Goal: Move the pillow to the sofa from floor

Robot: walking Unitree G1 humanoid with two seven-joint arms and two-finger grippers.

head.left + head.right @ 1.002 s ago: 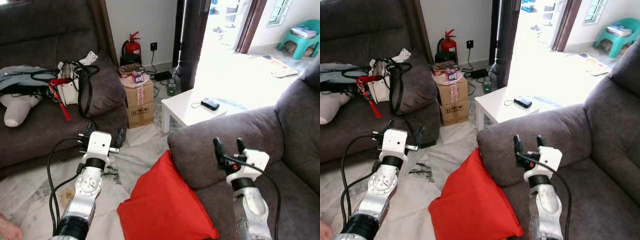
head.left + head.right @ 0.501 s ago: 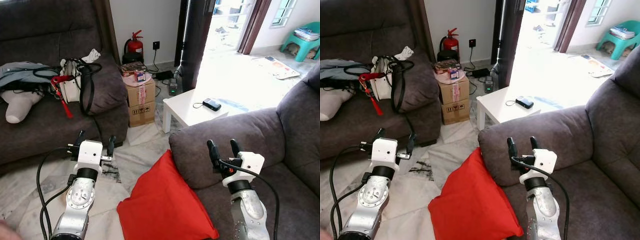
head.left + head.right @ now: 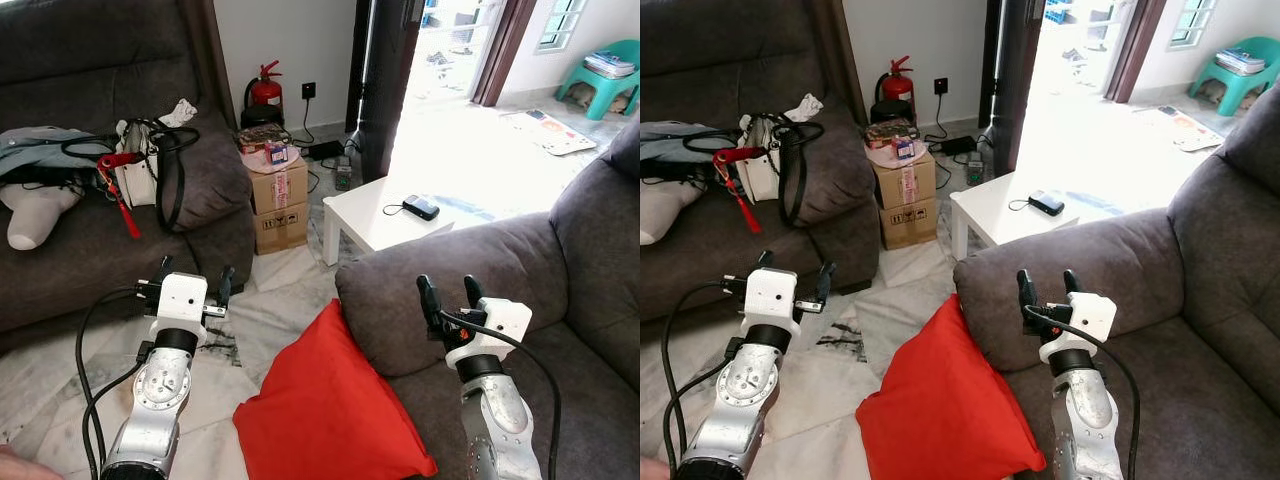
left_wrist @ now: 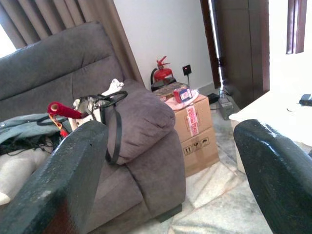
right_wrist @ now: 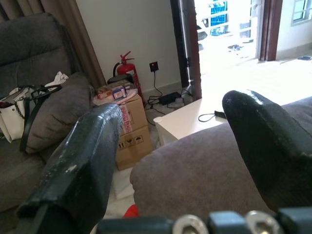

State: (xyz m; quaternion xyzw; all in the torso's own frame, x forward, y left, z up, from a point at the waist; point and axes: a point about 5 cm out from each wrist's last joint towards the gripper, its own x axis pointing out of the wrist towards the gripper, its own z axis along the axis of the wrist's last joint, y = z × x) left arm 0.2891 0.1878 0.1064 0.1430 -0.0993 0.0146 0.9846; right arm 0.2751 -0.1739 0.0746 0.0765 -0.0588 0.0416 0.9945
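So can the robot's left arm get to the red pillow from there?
Probably yes. The left gripper is open and raised over bare floor, and the red pillow leans on the sofa just to its right with nothing between them. It would need to drop lower.

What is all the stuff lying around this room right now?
pillow: 1, red, on the floor, leaning against the near sofa
sofa: 1, grey, right
second sofa: 1, dark grey, left, holding a white bag
cardboard boxes: 2, brown, stacked
fire extinguisher: 1, red, by the wall
side table: 1, white, with a black device
stool: 1, teal, far right
left end effector: open, above the floor
right end effector: open, above the sofa arm
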